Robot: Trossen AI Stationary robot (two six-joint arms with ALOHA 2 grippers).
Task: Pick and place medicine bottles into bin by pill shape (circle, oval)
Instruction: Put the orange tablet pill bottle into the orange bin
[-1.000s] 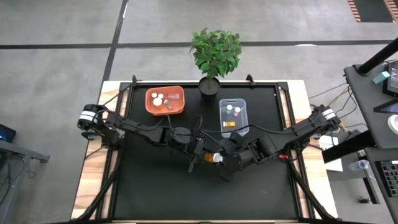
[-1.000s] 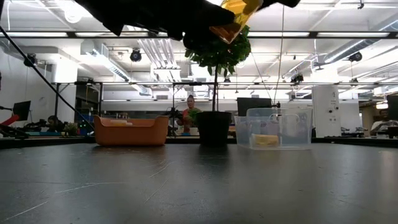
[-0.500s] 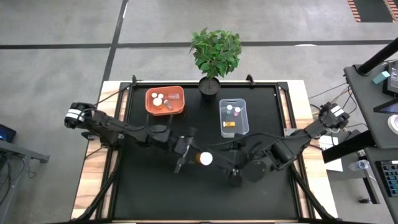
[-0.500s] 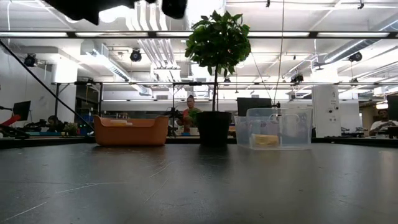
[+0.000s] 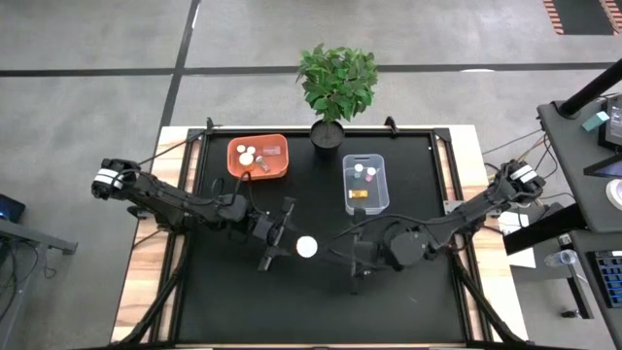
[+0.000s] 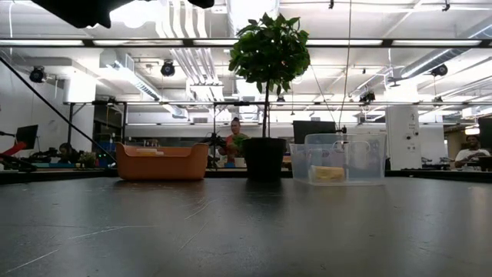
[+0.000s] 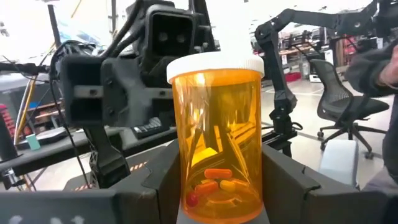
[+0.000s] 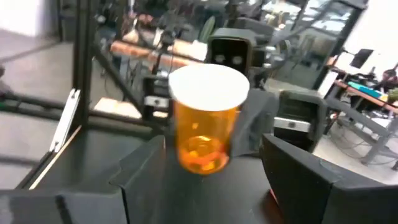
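High view, table (image 5: 243,301): a black mat with both arms reaching in over its middle. No loose bottle shows lying on it.
Potted plant (image 5: 337,78): stands at the far edge between the two bins and is no part of the sorting.
Orange bin (image 5: 285,146): sits left of the plant. Several white-capped medicine bottles (image 5: 248,154) lie in it, so this group looks sorted.
Clear bin (image 5: 385,185): sits just right of the plant. It holds a few small bottles, one of them amber and lying on its side.
Left gripper (image 5: 294,244): hangs above the middle of the mat, raised well off the surface. The left wrist view shows its fingers clamped on the sides of an upright amber bottle (image 7: 217,137).
Right gripper (image 5: 342,256): faces the left one from just beside it. Its fingers stand apart and grip nothing, and the bottle's white cap shows ahead of them in the right wrist view.
Bottle in hand: it is held in the air between the two grippers, over the near middle of the mat and well apart from both bins.
Pills (image 7: 214,180): orange and elongated, lying at the bottom of the held bottle. They look oval rather than round.
Progress: most bottles seem to be binned already, and this one appears to be the last one out.
Left to do: carry it to the bin for oval pills and let go. The pictures do not show which bin that is.
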